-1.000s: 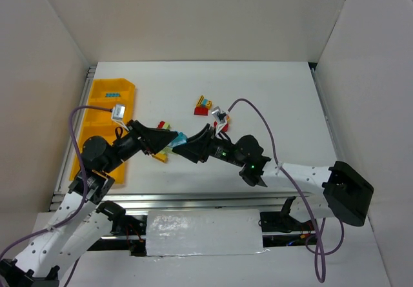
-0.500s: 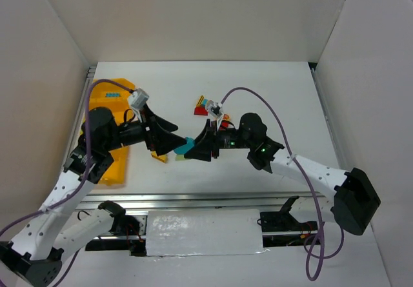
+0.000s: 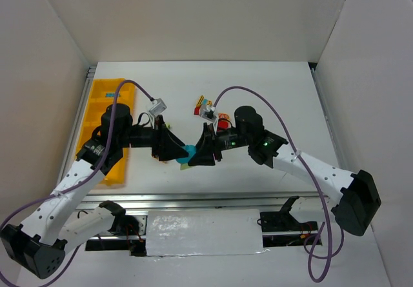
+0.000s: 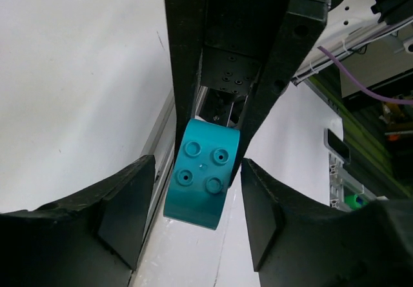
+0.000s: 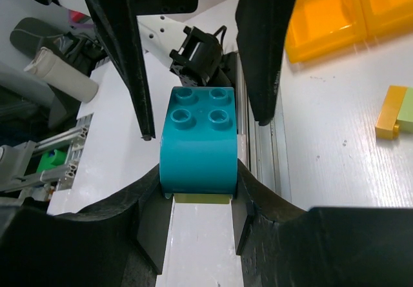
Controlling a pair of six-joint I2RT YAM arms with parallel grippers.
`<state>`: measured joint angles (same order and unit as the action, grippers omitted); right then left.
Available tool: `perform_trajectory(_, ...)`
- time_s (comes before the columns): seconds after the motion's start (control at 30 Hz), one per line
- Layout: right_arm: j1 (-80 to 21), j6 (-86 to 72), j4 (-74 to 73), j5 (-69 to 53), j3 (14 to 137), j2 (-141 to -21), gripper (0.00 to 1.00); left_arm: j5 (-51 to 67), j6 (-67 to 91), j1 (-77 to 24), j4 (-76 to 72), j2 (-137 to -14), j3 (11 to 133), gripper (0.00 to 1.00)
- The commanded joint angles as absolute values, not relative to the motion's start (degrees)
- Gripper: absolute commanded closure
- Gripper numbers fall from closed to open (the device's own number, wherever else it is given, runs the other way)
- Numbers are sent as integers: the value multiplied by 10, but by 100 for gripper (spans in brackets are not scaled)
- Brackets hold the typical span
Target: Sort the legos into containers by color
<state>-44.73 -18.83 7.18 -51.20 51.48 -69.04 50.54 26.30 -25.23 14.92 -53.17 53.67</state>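
Held aloft over the middle of the surface, between the two arms: a teal brick, studs turned toward the left arm, with a pale green brick seemingly stuck to the end opposite the studs. Clamped at the flanks by the right pincer, pressed tight on the teal brick. Bracketed further out by the left pincer, spread, with a sliver of gap on each side, so no contact seen there. Reads as a hand-over or a pull-apart.

Probably light, rigid and smooth-walled. Likely to slip if nipped at the rounded shoulder, so better taken squarely on the flat side walls near the studded end. May need a firm tug or twist to free the green piece.

Off to the left, the yellow-orange tray. Near it on the surface, a yellow-and-green pair. Beyond the right pincer, a red and yellow clump.
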Motion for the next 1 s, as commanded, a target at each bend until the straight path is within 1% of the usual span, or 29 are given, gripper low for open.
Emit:
perform_trajectory(0.0,-444,-175,59,-505,549,-697,100,530,238,-256,143,-529,547,33)
perform_trajectory(0.03,-445,-176,59,-505,550,-697,100,530,236,-256,145,-528,547,36)
perform_trajectory(0.1,-445,-180,61,-502,554,-699,100,529,232,-258,149,-531,548,36)
perform_trajectory(0.13,-445,-182,62,-501,555,-699,100,530,231,-258,153,-533,548,27)
perform_trajectory(0.17,-444,-183,62,-502,556,-700,100,531,229,-258,154,-539,548,21)
perform_trajectory(0.23,-443,-183,60,-504,561,-700,100,529,225,-259,164,-547,550,12)
perform_trajectory(0.3,-444,-184,63,-512,562,-696,100,524,219,-259,173,-550,551,7)
perform_trajectory(0.37,-444,-185,63,-513,562,-693,100,525,214,-261,178,-553,552,9)
perform_trajectory(0.4,-444,-186,62,-513,562,-691,100,525,214,-262,179,-552,553,19)
perform_trajectory(0.43,-443,-185,62,-512,562,-691,100,525,214,-261,178,-549,553,26)
perform_trajectory(0.47,-442,-185,62,-513,563,-691,100,524,216,-262,174,-548,553,41)
perform_trajectory(0.57,-442,-181,55,-519,566,-695,100,524,219,-262,169,-545,555,67)
perform_trajectory(0.6,-442,-182,56,-519,564,-698,100,526,221,-262,164,-547,557,83)
perform_trajectory(0.63,-442,-181,57,-524,563,-698,100,528,226,-262,161,-547,557,88)
perform_trajectory(0.67,-442,-181,58,-526,562,-700,100,531,228,-262,156,-547,558,91)
perform_trajectory(0.7,-441,-180,59,-530,561,-700,99,540,229,-262,146,-546,558,99)
perform_trajectory(0.73,-440,-180,61,-542,561,-700,96,542,235,-262,141,-544,558,100)
perform_trajectory(0.8,-439,-182,69,-555,554,-699,67,538,244,-262,128,-539,558,100)
perform_trajectory(0.83,-439,-185,74,-560,550,-697,46,534,246,-261,125,-537,559,100)
perform_trajectory(0.87,-439,-186,87,-567,546,-694,35,528,250,-262,121,-533,559,100)
perform_trajectory(0.97,-432,-203,119,-570,525,-676,33,504,272,-262,108,-522,558,100)
